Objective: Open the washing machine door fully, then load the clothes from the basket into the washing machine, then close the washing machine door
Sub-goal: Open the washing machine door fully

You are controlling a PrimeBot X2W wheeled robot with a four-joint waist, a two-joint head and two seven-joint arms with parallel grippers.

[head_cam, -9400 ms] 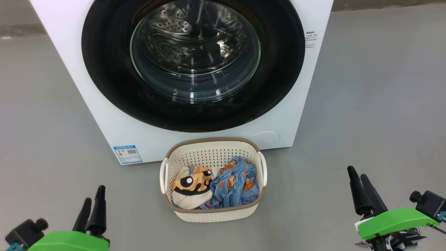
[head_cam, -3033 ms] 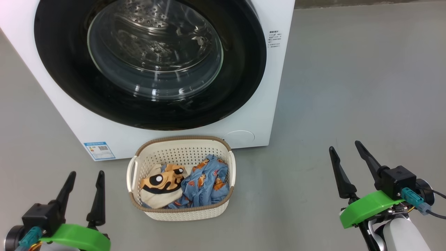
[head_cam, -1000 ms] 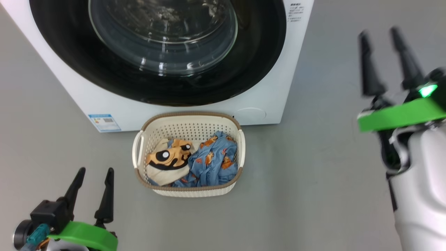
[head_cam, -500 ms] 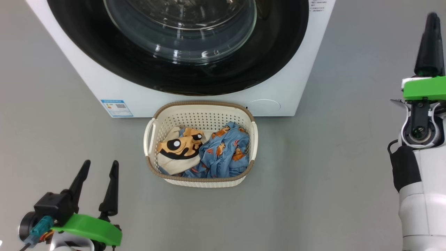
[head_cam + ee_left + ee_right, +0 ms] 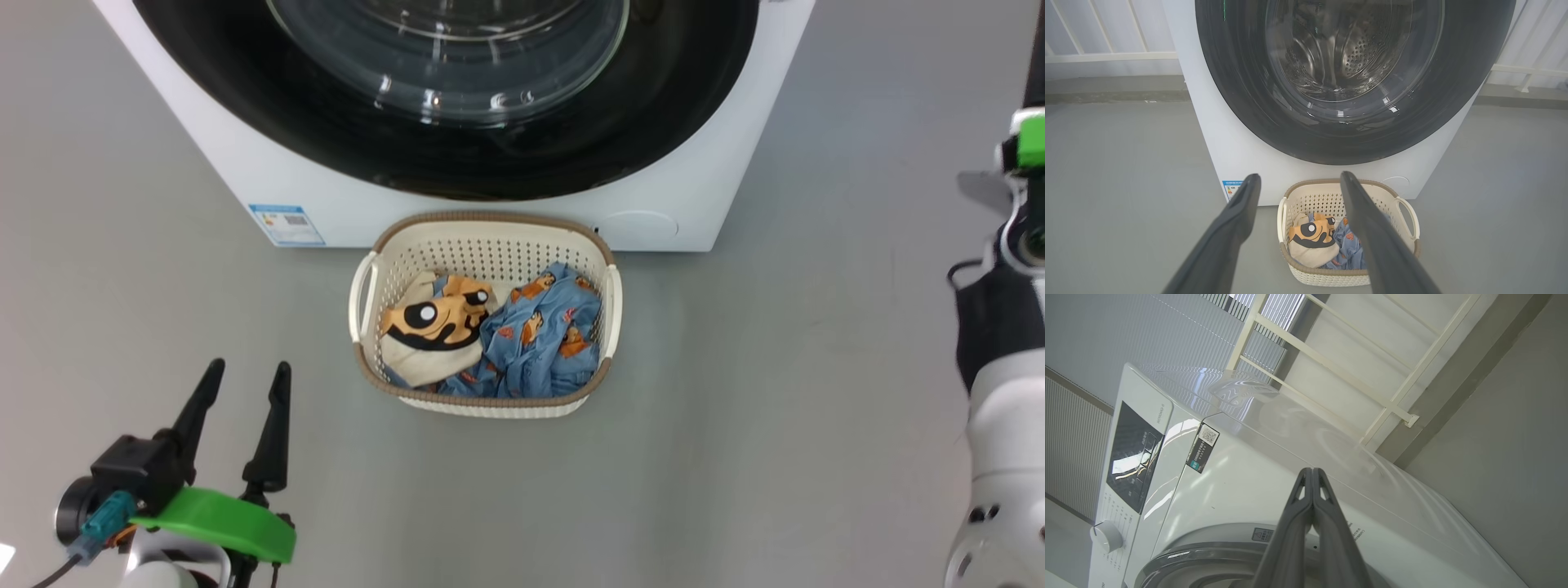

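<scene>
washing machine door (image 5: 445, 82): shut flush on the front of the washing machine (image 5: 694, 188), glass bowl at centre, steel drum visible through it. Blue label sticker (image 5: 286, 224) at the front's lower left corner.

basket (image 5: 490, 237): on the grey floor (image 5: 775, 408) at the foot of the machine, under the door's lower edge, far rim just beside the front panel; can't tell if it touches. Clothes both inside: cream garment (image 5: 429, 335) with the cartoon face in the left half, blue garment (image 5: 539, 343) bunched in the right half, the two touching.

left gripper (image 5: 249, 369): high above the floor, off the basket's front-left corner and well apart from it. Fingers point forward at the machine, spread wide, nothing between them. Left wrist view looks between them at the basket and door.

right gripper (image 5: 1311, 470): arm raised, pale forearm (image 5: 1004, 457) upright at the right edge of the head view, well to the right of the basket. Wrist rolled, so the machine looks tipped sideways in the right wrist view. Fingers pressed together tip to tip, holding nothing, aimed at the white casing above the door rim, apart from it. Dark control panel (image 5: 1133, 457) and knob (image 5: 1106, 537) at that view's left, white railing (image 5: 1331, 367) behind.
</scene>
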